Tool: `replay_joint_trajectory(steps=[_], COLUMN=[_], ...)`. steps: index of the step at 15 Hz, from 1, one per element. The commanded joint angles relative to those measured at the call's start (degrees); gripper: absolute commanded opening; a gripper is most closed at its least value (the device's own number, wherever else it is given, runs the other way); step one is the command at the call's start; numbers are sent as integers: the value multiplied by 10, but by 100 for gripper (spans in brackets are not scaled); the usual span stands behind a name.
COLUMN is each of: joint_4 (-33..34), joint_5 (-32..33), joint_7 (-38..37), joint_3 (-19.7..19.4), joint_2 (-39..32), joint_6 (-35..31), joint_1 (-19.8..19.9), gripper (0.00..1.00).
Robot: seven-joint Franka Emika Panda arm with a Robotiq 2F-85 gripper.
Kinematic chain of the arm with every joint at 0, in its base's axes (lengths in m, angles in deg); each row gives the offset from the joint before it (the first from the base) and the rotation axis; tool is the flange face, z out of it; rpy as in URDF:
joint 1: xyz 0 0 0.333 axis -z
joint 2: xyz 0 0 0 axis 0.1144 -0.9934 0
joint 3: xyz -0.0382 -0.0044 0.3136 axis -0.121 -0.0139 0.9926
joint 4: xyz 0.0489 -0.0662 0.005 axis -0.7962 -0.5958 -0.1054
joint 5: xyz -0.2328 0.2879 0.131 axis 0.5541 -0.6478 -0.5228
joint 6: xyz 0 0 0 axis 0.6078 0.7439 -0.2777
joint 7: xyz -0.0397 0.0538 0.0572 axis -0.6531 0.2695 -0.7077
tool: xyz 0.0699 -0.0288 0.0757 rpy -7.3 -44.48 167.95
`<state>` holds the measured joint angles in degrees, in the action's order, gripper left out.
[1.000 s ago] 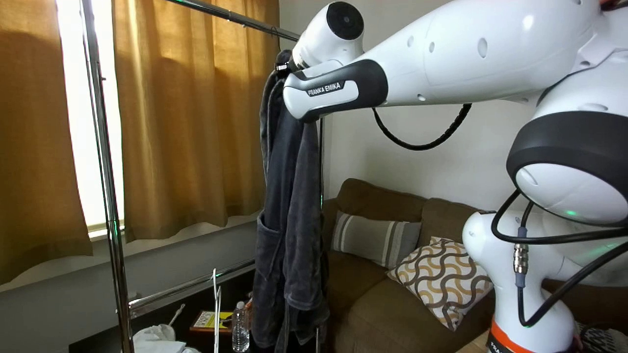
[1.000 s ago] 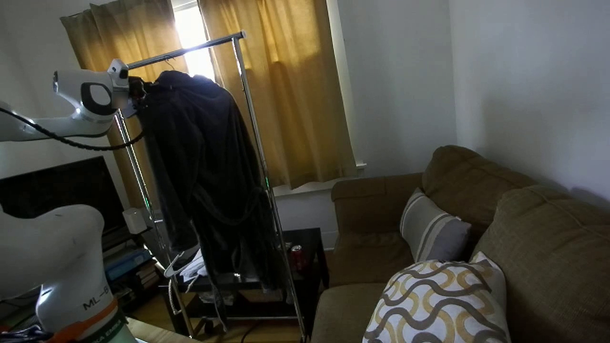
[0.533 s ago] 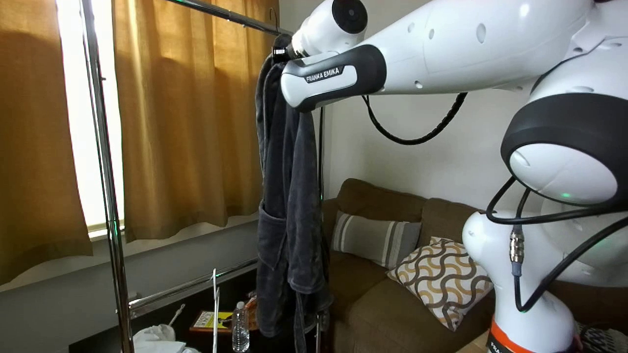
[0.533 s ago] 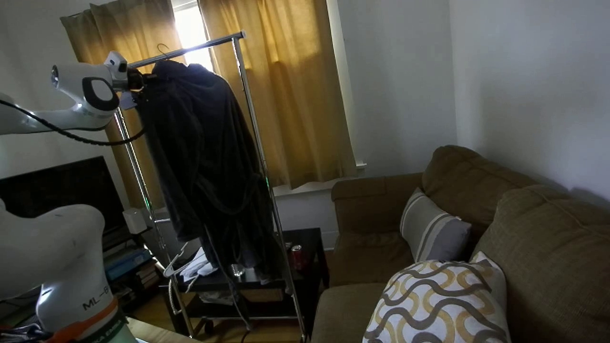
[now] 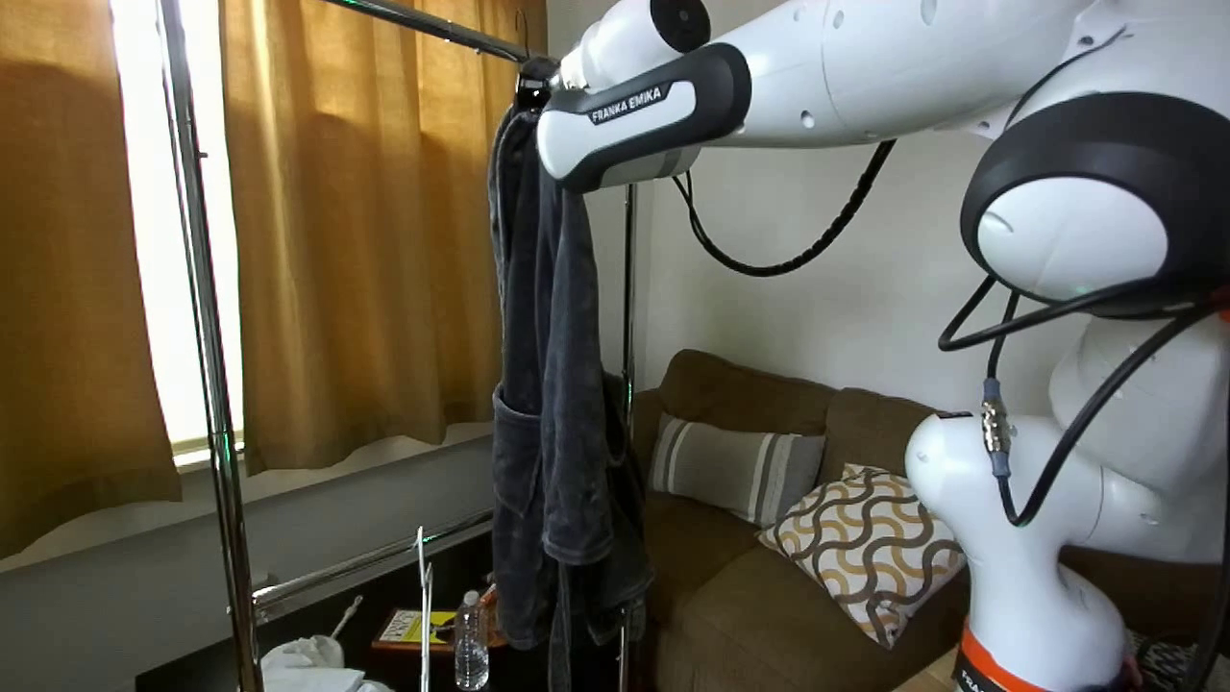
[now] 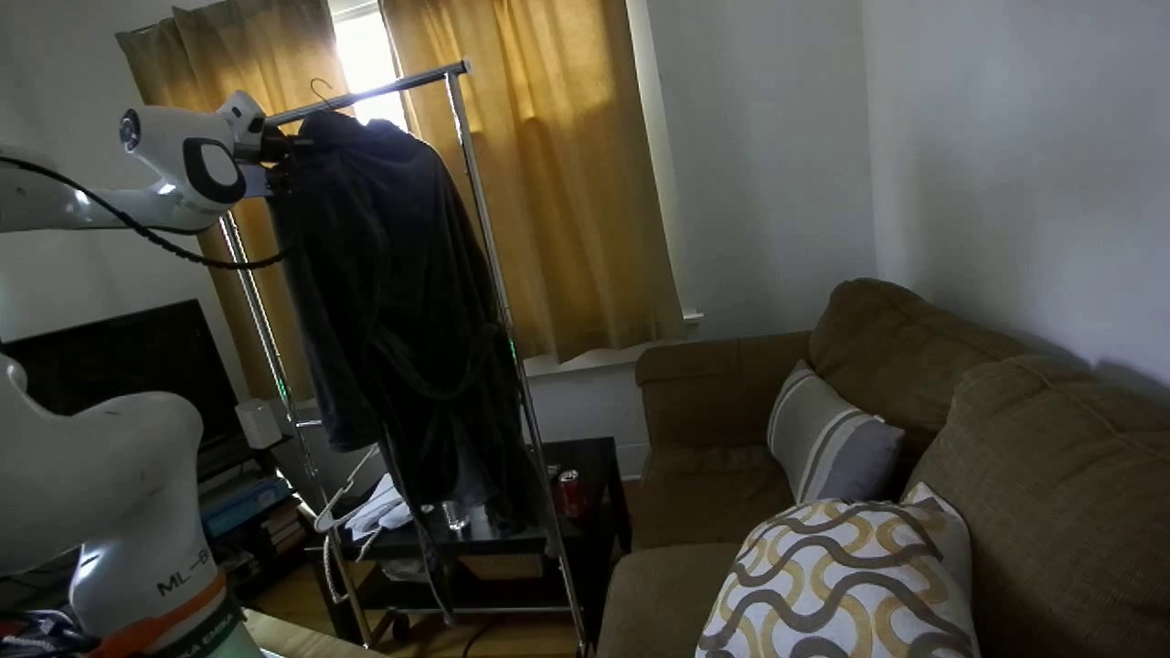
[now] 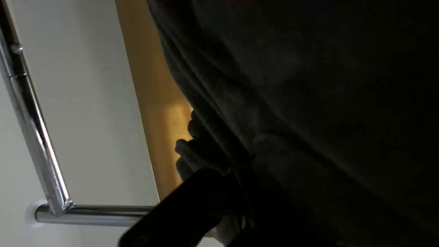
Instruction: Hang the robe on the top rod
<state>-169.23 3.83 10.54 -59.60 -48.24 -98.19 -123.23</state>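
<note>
One gripper [image 5: 531, 91], mine, the only one in service: fingers pinched together on cloth near the collar of the robe [image 6: 393, 292].

One robe, as above, long, dark grey: hangs below and beside my fingers, long axis near upright, crosswise to the top rod [image 6: 411, 80]. Its lower part hides the middle of a low black table [image 6: 590, 454]; in an exterior view a trailing strip of it dangles lower than the table's near edge, and one red can [image 6: 570, 493] stands by the right edge.

One top rod, silver: runs just above my gripper.

One hanger hook [image 5: 526, 29], thin: rises from the collar, its bend higher than the rod in both exterior views. Governing relation: hook to rod. Whether the bend is across the bar or short of it, I cannot tell.

Assessment: robe held up, not yet let go. I judge the next move to be bringing the hook over the rod, then lowering. Fault to expect: the hook swivels in slack cloth and misses.
</note>
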Motion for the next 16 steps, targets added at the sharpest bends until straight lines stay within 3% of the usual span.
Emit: replay_joint_trajectory(steps=[1,6,12,13,14,16], joint_4=[77,143,157,158,161,159], joint_5=[-4,4,4,5,7,13], joint_7=[9,7,2,3,8,10], joint_3=[43,117,180,184,188,171], joint_2=[76,133,164,168,173,150], joint_6=[-23,-4,42,45,44,66], joint_1=[32,91,131,133,131,121], gripper=[3,3,3,10,37,44])
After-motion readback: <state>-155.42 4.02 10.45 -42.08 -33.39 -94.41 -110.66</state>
